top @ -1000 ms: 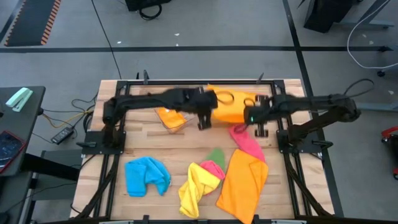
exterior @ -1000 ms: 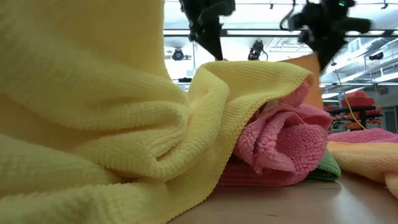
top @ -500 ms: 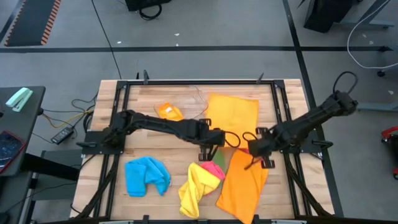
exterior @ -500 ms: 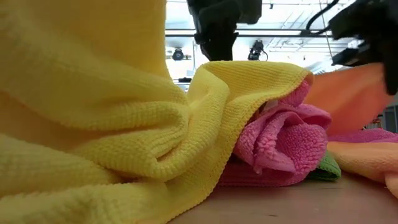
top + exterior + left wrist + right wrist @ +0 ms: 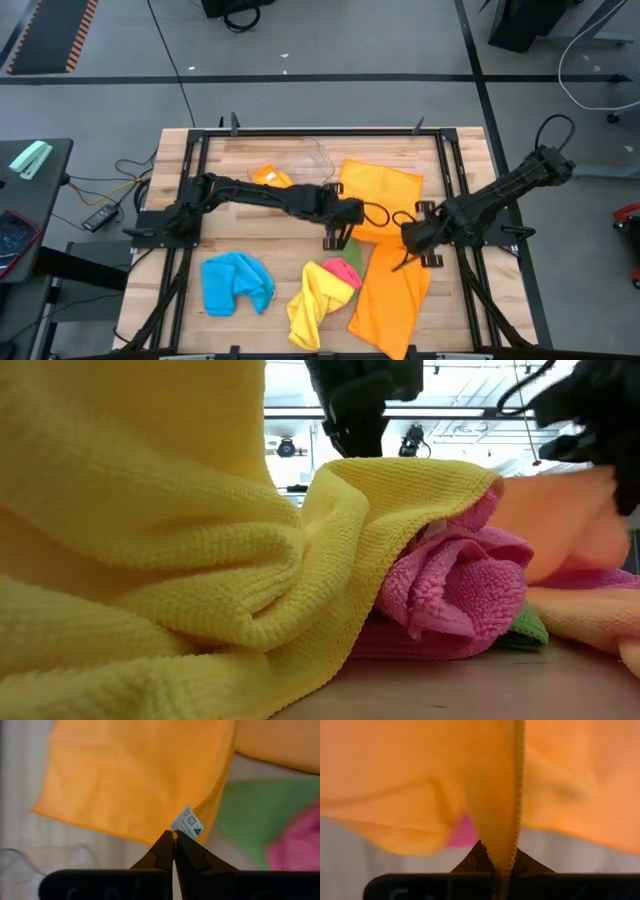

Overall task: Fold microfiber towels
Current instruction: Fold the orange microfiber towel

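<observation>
Flat orange microfiber towel (image 5: pixel 378 198) lies spread at mid-table, its near edge lifted between both tools. Left gripper (image 5: pixel 336 236) is pinched tight on one corner beside the white care label (image 5: pixel 187 824); right gripper (image 5: pixel 412 247) is clamped on the opposite corner. Judgement: keep both corners level and taut, so the edges meet squarely, clear of the crumpled pink towel (image 5: pixel 343 270) below.

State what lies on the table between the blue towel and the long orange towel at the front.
High view: the yellow towel, with a pink towel bunched against it.
</observation>
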Controlling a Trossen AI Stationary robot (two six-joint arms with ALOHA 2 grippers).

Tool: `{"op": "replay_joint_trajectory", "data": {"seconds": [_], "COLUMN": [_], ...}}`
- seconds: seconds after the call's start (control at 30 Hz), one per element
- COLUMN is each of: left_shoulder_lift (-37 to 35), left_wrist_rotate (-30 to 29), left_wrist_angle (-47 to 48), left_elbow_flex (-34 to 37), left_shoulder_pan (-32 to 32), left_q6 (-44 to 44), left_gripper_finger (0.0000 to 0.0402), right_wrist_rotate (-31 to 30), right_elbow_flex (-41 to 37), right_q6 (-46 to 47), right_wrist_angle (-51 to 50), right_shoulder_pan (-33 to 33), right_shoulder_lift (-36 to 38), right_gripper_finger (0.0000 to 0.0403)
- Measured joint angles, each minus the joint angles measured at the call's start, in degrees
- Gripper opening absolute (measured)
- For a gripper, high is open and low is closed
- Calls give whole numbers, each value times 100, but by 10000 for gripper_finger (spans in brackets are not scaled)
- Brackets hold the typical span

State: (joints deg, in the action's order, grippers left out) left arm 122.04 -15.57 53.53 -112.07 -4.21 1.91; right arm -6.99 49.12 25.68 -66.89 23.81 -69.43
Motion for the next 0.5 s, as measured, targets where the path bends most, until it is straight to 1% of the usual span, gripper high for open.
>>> {"op": "replay_joint_trajectory", "data": {"seconds": [0.1,0.2,0.33,0.5], "left_shoulder_lift": [-2,-2,-2,67], "left_wrist_rotate": [-26,-33,-26,159], "left_wrist_angle": [-153,-380,-623,-766], "left_elbow_flex": [0,0,0,0], "left_shoulder_pan": [335,705,1165,1600], "left_q6": [201,409,529,780], "left_gripper_finger": [11,23,29,12], "right_wrist_rotate": [-417,-658,-886,-1149], "right_elbow_flex": [0,0,0,4], "right_q6": [-58,-329,-892,-1536], "right_wrist_angle": [-555,-901,-966,-988], "right_shoulder_pan": [-478,-1018,-1775,-2539], "right_shoulder_lift": [0,0,0,0], "right_gripper_finger": [7,7,7,7]}}
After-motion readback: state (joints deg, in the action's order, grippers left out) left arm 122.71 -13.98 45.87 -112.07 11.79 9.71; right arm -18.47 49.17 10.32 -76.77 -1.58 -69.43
